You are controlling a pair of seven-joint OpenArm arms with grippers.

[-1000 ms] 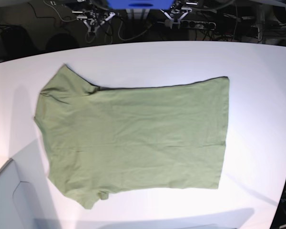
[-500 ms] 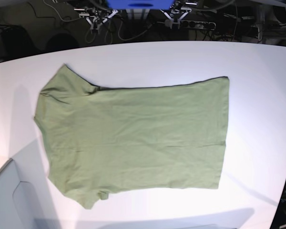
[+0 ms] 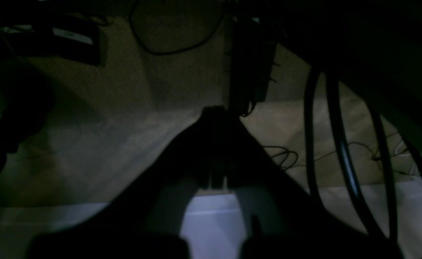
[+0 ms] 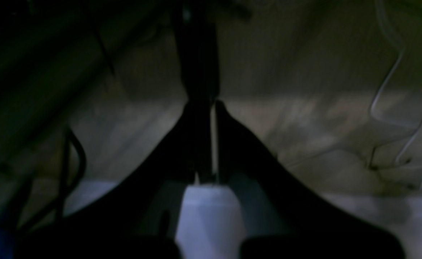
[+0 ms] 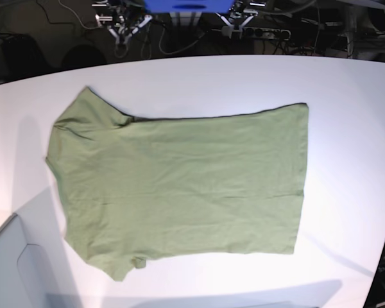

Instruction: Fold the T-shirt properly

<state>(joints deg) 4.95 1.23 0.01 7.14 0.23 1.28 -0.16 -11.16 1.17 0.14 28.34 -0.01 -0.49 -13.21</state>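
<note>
Both end effectors, left (image 3: 216, 118) and right (image 4: 205, 108), look pressed together on nothing in my dim wrist views, off the table (image 5: 346, 90). My T-shirt (image 5: 179, 186) lies spread flat mid-table, sleeves at the base view's left.

Base view bright, glary table (image 5: 346, 96), wrist views dark, blurred

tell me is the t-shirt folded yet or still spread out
Spread out: the T-shirt lies flat in one layer on the white table, both sleeves showing.
</note>
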